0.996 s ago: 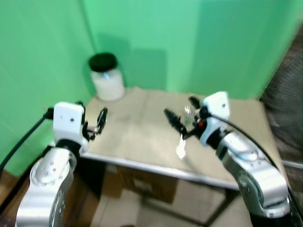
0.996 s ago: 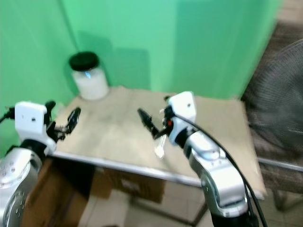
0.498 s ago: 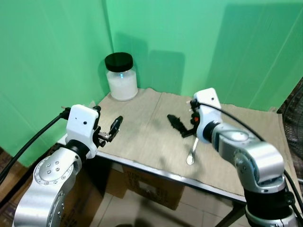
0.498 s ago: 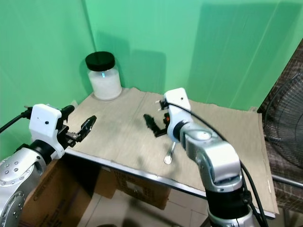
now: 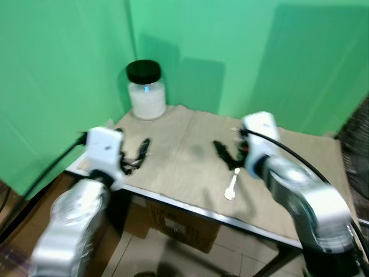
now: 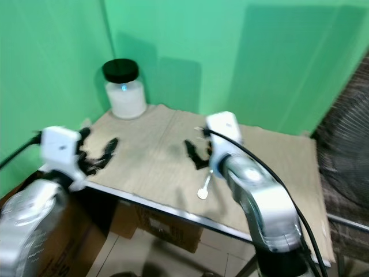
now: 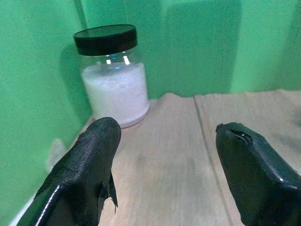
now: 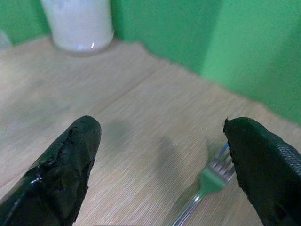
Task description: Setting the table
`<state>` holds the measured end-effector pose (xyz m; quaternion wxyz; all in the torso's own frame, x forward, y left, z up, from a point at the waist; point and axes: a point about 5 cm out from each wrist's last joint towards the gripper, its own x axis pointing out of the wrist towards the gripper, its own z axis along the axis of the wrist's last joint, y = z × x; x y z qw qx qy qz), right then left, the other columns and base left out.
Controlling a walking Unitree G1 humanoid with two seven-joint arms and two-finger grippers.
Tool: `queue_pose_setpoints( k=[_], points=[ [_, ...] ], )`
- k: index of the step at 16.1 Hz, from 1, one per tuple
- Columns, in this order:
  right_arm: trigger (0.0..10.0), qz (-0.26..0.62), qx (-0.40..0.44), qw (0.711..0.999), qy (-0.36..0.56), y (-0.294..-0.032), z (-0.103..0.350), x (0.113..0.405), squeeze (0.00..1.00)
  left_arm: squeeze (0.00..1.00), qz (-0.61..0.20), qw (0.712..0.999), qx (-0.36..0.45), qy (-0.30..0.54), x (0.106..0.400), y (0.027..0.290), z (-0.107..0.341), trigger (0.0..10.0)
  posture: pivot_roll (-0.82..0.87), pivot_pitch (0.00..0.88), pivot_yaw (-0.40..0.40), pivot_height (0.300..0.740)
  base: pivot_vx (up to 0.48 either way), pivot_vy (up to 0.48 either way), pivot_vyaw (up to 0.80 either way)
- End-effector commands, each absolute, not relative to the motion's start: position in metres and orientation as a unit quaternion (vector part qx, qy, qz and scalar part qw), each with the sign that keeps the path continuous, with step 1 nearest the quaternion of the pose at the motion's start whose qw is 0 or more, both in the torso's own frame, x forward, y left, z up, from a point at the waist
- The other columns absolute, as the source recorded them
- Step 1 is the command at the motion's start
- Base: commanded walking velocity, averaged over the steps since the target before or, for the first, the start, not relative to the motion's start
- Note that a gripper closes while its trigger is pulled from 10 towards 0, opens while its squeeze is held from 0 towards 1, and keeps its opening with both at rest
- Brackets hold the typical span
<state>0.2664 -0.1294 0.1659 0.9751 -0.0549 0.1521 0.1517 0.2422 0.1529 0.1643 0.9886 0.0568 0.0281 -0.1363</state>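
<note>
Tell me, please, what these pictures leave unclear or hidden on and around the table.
- Fork: blurred in both eye views; its handle end shows no detail.
- The same fork: in the right wrist view the handle is cut off by the picture edge, and the right hand's finger covers part of the tines.
- Box under the table: the tabletop hides its top; any print is too blurred to read.
- Jar: what the white contents are cannot be told.
</note>
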Motion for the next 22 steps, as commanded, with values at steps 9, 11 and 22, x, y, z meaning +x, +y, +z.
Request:
queue_pose_setpoints(
  k=[9,11,22],
  points=[
    [10.0,0.112,-0.020,0.992,0.054,-0.158,0.179,0.225,1.00,0.10,-0.119,0.993,0.028,0.008,0.253,0.140,0.156,10.0,-0.09,0.000,0.032,0.740,0.000,-0.320,-0.14],
    [10.0,0.129,-0.016,0.990,0.048,-0.154,0.181,0.227,1.00,0.10,-0.116,0.993,0.027,0.004,0.254,0.140,0.158,10.0,-0.09,0.000,0.027,0.740,0.000,-0.480,-0.80],
    [10.0,0.261,-0.055,0.960,0.080,-0.147,0.185,0.241,1.00,1.00,-0.050,0.986,0.089,0.132,0.295,0.177,0.130,10.0,-0.09,0.000,0.011,0.740,0.000,-0.131,0.00]
  ],
)
